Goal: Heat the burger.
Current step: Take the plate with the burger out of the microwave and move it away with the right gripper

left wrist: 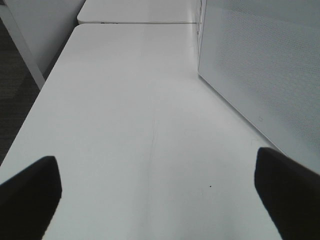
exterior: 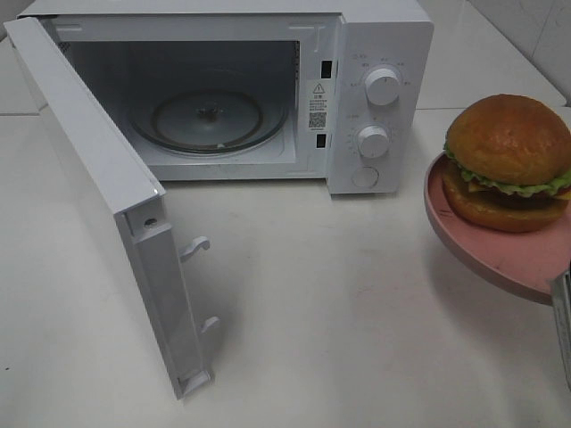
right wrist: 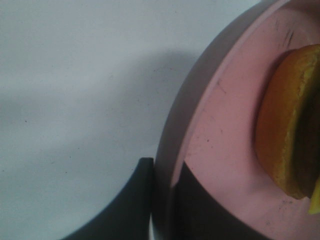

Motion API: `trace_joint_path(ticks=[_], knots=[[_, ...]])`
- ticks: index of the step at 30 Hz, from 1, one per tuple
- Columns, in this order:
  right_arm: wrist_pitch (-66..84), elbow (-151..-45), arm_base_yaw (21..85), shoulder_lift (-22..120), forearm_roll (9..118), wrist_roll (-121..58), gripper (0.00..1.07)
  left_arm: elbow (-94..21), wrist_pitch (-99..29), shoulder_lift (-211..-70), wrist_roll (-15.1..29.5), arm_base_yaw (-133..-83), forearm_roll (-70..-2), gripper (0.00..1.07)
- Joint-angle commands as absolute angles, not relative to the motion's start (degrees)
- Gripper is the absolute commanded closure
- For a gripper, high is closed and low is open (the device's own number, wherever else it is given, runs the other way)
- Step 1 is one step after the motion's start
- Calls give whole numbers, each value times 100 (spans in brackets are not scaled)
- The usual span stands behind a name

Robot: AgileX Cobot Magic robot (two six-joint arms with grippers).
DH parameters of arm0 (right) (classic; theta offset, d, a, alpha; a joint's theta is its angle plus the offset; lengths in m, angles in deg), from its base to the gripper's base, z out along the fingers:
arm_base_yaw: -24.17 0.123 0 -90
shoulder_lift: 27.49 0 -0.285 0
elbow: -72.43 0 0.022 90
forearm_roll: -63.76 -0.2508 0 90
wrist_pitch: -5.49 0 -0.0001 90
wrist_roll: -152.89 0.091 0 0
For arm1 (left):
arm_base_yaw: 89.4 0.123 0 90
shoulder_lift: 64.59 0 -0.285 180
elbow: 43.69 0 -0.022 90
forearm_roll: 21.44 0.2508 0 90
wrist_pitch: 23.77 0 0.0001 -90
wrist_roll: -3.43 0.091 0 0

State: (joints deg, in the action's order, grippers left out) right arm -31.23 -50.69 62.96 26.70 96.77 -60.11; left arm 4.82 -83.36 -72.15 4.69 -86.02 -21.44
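Burger (exterior: pixel 509 162) riding on a pink plate (exterior: pixel 486 245), lifted off the table at the far right of the scene, to the right of the microwave (exterior: pixel 379 89) and a little nearer than it. Right claw (right wrist: pixel 162 200) pinched narrow on the near rim of that plate, one finger above the rim and one below; plate looks tilted, its left edge higher than the held edge. Left claw (left wrist: pixel 155 195) spread wide, holding nothing, hovering over bare table (left wrist: pixel 140 100) just left of the open door (exterior: pixel 98 178). Door swung fully out toward the near left, cavity clear, glass turntable (exterior: pixel 207 120) bare and waiting. Step in hand, by the look of it: carrying the plate leftward into the cavity. Worth levelling the plate first, since a domed bun on a slope can slide off. Best kept low enough to pass under the cavity's top edge, yet above the sill. Approach straight in from the front, well clear of the knob panel (exterior: pixel 382 134) on the right, then down gently at the turntable's middle before letting go.
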Motion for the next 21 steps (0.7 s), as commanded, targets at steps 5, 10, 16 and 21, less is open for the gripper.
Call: trace_joint_path(ticks=[5,10,16,21], knots=[[-3364,-5110,6290,2653,10318,-4888,107,465,-8284,-7100,475,-8596,-2173,4],[-3564,-5121,6290,2905,10588,-4321,107,465,-8284,-7100,475,-8596,-2173,4],[-3564,-5144,6290,3261,10817,-3422,107,465,-8284,-7100,475,-8596,-2173,4],[-3794,-5465,6290,3759,10926,-2660,107,465,-8284,-7100,475,-8596,-2173,4]])
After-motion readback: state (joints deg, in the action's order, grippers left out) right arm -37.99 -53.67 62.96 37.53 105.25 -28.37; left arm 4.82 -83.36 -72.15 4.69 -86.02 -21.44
